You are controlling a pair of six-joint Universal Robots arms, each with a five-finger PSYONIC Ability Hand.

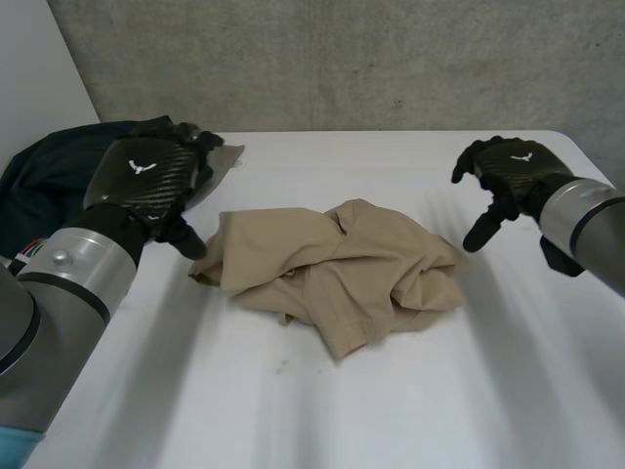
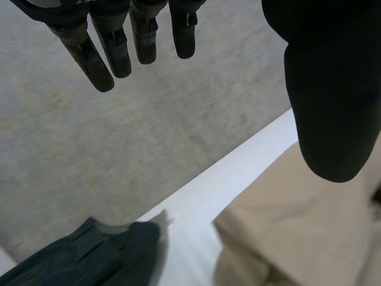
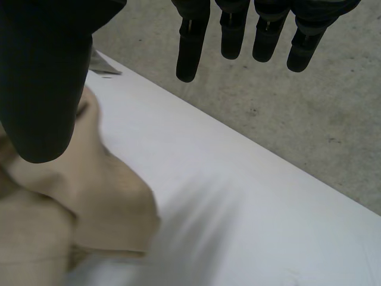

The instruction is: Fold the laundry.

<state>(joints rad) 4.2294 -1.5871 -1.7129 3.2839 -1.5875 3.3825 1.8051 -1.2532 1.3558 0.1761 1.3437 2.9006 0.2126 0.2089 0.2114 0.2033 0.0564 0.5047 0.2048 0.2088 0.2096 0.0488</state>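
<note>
Beige garment (image 1: 332, 269) lies crumpled in a loose heap at the middle of the white table (image 1: 410, 410), its folds bunched over one another and one flap pointing toward the near edge. The left hand (image 1: 146, 181) hangs over the table just beside the heap's left edge (its thumb tip comes down close to the cloth, though the head view does not show whether they touch). In the left wrist view its fingers (image 2: 101, 59) are straight and side by side. The thumb (image 2: 330, 107) stands well away from them with nothing held between, and the beige cloth lies below it. The right hand (image 1: 508, 176) hovers to the right of the heap, apart from it, above bare table. In its own wrist view the fingers are straight and slightly spread, with the thumb set off to the side over the garment's edge, holding nothing. A dark pile of clothes (image 1: 44, 181) sits at the table's far left corner, behind the left hand.
</note>
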